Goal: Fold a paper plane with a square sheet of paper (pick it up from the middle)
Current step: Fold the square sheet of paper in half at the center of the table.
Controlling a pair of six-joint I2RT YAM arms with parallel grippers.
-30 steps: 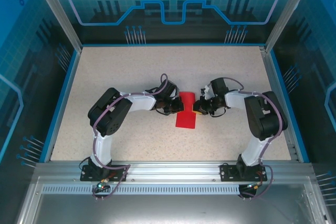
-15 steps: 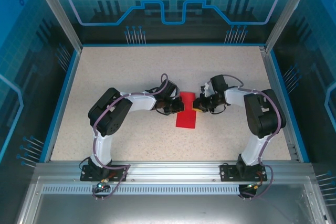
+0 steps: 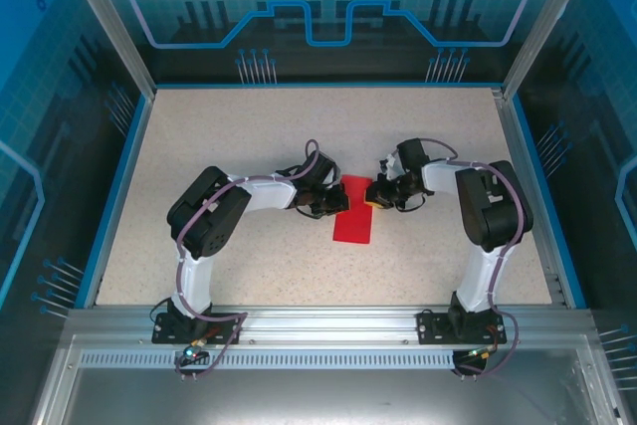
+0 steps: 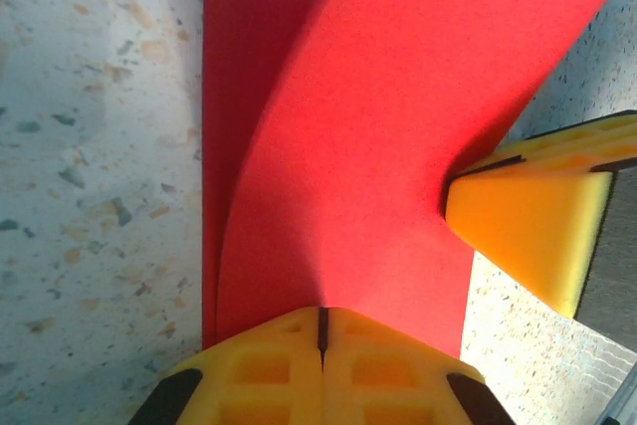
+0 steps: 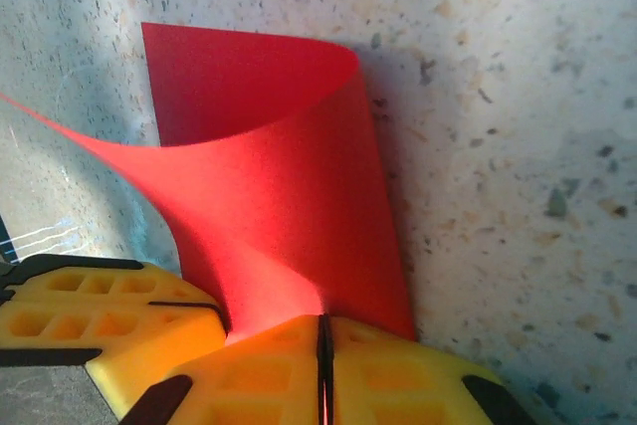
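1. The square sheet of paper (image 3: 353,218) is seen near the middle of the table (image 3: 229,136) in the top view. Its long axis runs from 12 to 6 o'clock.
2. The left gripper (image 3: 335,204) is placed at the sheet's 9 o'clock edge. In the left wrist view its jaws are pressed together on the red edge, with no gap between the pads.
3. The right gripper (image 3: 373,193) is set at about the sheet's 2 o'clock edge. In the right wrist view its jaws are likewise clamped on the paper.
4. An upper layer is lifted and curved between the two grips, while a lower layer lies flat on the table.
5. The sheet is bracketed directly between the jaws, so neither arm is judged nearer. The coming crease is expected to depend on the left pinched edge being held still while only the right one is carried across the 9-to-3 line, square to the long axis.
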